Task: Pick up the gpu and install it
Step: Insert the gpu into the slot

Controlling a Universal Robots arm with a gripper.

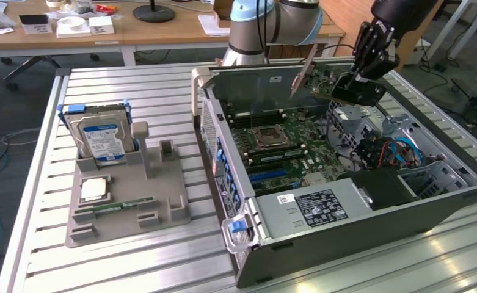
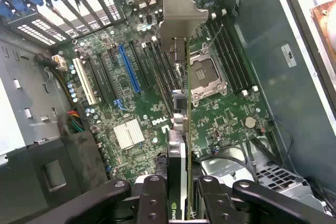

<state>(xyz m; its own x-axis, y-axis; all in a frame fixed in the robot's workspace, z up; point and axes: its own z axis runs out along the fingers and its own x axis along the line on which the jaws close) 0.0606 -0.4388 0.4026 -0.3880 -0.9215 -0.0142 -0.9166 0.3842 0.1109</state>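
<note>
My gripper (image 1: pixel 345 80) is shut on the gpu (image 1: pixel 321 76) and holds it in the air over the far end of the open computer case (image 1: pixel 360 238). The card hangs on edge, its silvery end bracket (image 1: pixel 303 74) towards the exterior view's left. In the wrist view the gpu (image 2: pixel 181 145) appears edge-on between my black fingers (image 2: pixel 152 198), with the bracket (image 2: pixel 181 17) at its far end. Below it lies the green motherboard (image 2: pixel 136 103), with a blue slot (image 2: pixel 129 69) and the bare processor socket (image 2: pixel 207 74).
On the exterior view's left a grey holder (image 1: pixel 124 207) carries the silver hard drive (image 1: pixel 101 139), a RAM stick (image 1: pixel 118 205) and a processor chip (image 1: pixel 94 189). The arm's base (image 1: pixel 254 30) stands behind the case. A slatted metal table (image 1: pixel 140 268) bears everything.
</note>
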